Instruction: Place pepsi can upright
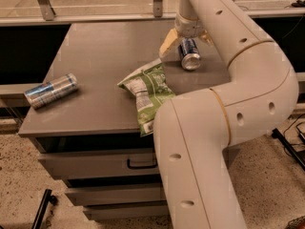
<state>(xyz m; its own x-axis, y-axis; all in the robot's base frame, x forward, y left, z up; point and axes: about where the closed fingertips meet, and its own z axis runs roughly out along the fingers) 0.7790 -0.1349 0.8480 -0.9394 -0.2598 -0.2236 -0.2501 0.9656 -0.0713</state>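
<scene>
The pepsi can [190,55] is dark blue with white markings. It lies tilted on the grey table top [105,56] at the back right, with its silver top facing the camera. My gripper [186,46] hangs from the cream arm right over it. One yellowish finger [165,44] shows left of the can with a gap between them. The other finger [207,37] is at the can's right. The jaws stand open around the can.
A green chip bag [147,90] lies mid-table in front of the can, partly under my arm [214,128]. A slimmer silver and light-blue can [50,90] lies on its side at the left front edge. Drawers [100,163] sit below the top. A rail runs behind.
</scene>
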